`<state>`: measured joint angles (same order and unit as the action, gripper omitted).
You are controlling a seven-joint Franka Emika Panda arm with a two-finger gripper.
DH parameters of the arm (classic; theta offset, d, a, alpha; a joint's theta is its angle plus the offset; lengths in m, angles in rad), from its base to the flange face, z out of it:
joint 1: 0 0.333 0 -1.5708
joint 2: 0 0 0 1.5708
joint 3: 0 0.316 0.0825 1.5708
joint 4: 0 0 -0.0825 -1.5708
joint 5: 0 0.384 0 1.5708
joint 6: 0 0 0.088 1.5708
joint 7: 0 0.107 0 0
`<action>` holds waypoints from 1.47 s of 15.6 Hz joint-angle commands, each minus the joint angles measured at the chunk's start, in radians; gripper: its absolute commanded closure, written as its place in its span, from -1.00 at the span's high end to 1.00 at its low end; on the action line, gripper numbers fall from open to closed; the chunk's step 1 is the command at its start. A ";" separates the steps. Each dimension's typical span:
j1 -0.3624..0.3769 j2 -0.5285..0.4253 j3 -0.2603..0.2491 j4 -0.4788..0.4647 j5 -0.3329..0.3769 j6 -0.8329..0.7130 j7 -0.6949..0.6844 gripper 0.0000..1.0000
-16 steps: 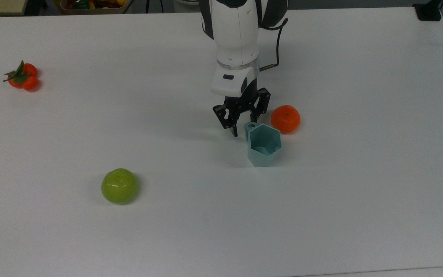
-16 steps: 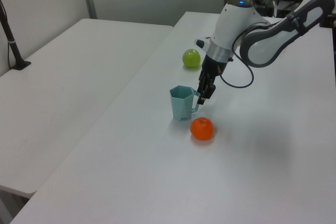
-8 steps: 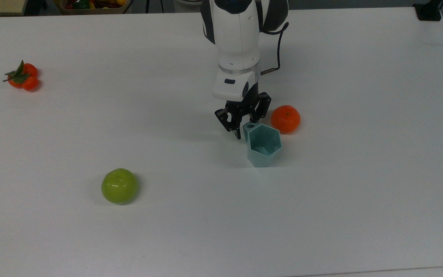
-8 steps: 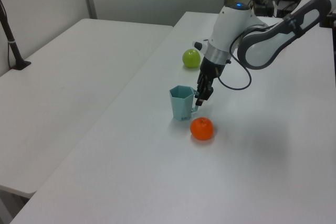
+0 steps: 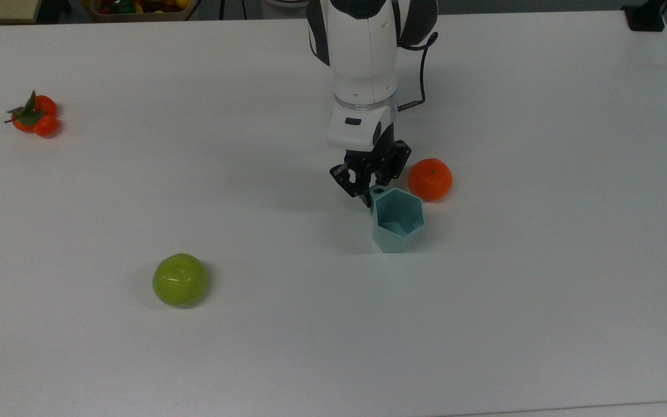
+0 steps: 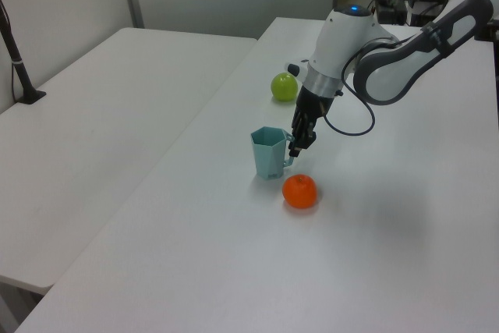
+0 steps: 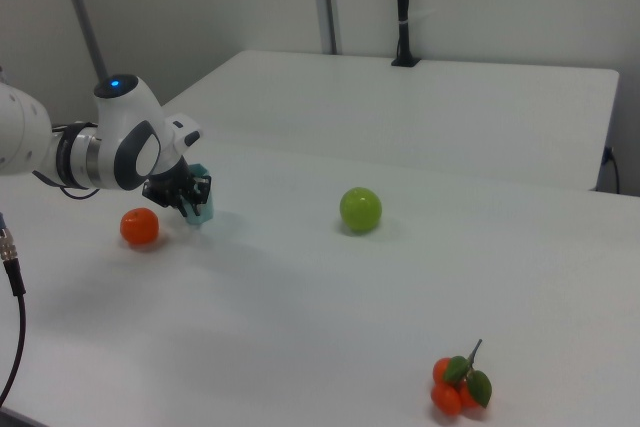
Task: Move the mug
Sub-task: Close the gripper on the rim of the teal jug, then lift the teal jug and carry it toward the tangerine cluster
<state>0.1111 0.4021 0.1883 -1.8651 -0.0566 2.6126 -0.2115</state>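
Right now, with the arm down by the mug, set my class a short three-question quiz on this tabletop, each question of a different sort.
1. True or false: the mug lies on its side.
2. Multiple choice: in the top view, which fruit sits nearest the mug? A) green apple B) orange C) cluster of small oranges with leaves
3. Short answer: at which part of the mug is the gripper?

Key
1. False; it stands upright on the table, open rim up.
2. B; it sits just off the mug's upper right in the top view.
3. At the small ring handle.
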 commanded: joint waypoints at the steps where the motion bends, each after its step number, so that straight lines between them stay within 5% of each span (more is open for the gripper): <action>1: 0.009 0.003 0.002 -0.002 -0.026 0.015 0.026 -1.00; 16: -0.022 -0.176 0.010 0.001 -0.005 -0.120 0.130 -1.00; 23: -0.056 -0.305 0.010 0.017 0.073 -0.267 0.130 -1.00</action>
<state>0.0752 0.1654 0.1911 -1.8379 -0.0052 2.4272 -0.0956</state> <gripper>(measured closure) 0.758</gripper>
